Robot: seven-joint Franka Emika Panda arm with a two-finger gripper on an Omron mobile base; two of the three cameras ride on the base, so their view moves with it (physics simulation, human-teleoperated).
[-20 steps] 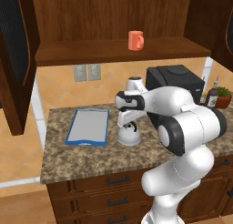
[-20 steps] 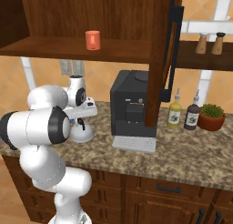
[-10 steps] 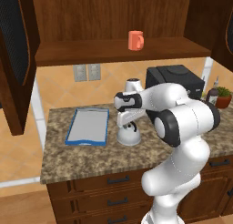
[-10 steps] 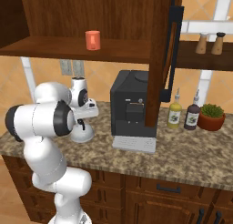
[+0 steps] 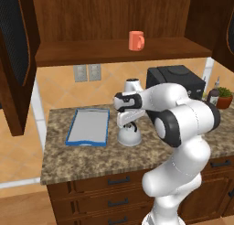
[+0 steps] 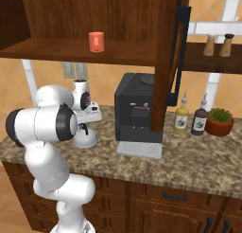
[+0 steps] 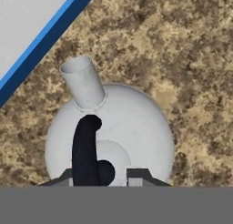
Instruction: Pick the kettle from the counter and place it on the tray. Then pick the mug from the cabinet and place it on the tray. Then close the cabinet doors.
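The silver-grey kettle [image 5: 129, 136] [image 6: 86, 139] [image 7: 129, 127] stands upright on the granite counter [image 5: 82, 160], just right of the blue-rimmed tray [image 5: 89, 123] [image 7: 45, 36]. My gripper [image 5: 130, 123] [image 6: 84, 128] [image 7: 103, 177] hangs straight above the kettle, its two tips close on either side of the black arched handle. The kettle's spout points toward the tray. The orange-red mug [image 5: 135, 40] [image 6: 96, 41] sits on the shelf of the wall cabinet [image 5: 91, 52]. Both cabinet doors [image 5: 16, 59] [image 6: 172, 61] stand swung open.
A black coffee machine [image 5: 176, 77] [image 6: 139, 113] stands right of the kettle. Further right are two bottles [image 6: 181, 119] and a potted plant [image 6: 219, 120]. Two shakers [image 6: 217, 45] sit on a side shelf. The open right door [image 6: 172, 61] hangs in front of the machine.
The jaws have closed in on the kettle's handle from wide open. The kettle and the tray stand where they were.
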